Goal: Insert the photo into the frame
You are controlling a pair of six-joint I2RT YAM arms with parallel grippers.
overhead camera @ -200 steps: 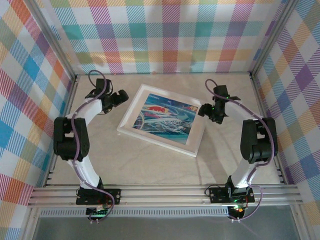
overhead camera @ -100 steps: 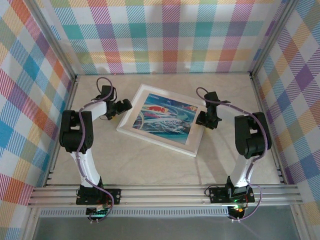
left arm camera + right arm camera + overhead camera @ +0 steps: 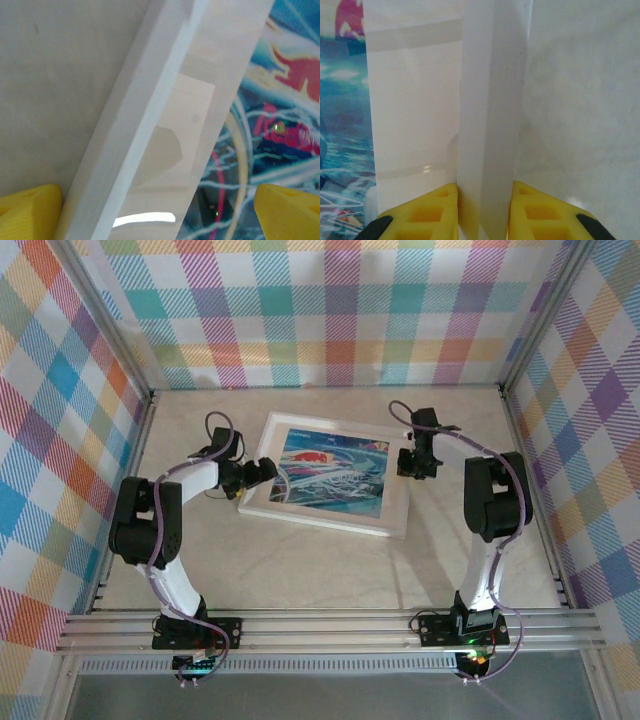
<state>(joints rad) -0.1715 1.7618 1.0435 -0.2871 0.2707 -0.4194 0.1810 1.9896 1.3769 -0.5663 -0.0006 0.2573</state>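
Observation:
The frame (image 3: 322, 521), white-bordered, lies flat in the middle of the table with the photo (image 3: 330, 472) of blue swirls and red patches inside it under the pane. My left gripper (image 3: 262, 473) is at the frame's left side. In the left wrist view its yellow fingertips (image 3: 27, 210) stand wide apart, open (image 3: 157, 215), straddling the white border (image 3: 150, 110), with the photo (image 3: 280, 125) to the right. My right gripper (image 3: 413, 462) is at the frame's right side, shut (image 3: 482, 210) on the raised white moulding (image 3: 490, 100), one pad on each face. The photo's edge (image 3: 342, 115) shows at left.
The beige table (image 3: 300, 580) is boxed in by plaid walls (image 3: 340, 310) at the back and both sides. A metal rail (image 3: 330, 630) with both arm bases runs along the near edge. Bare tabletop lies in front of the frame.
Both grippers have closed in on the frame's left and right sides. The frame has turned to lie squarer with the table and shifted slightly toward the back.

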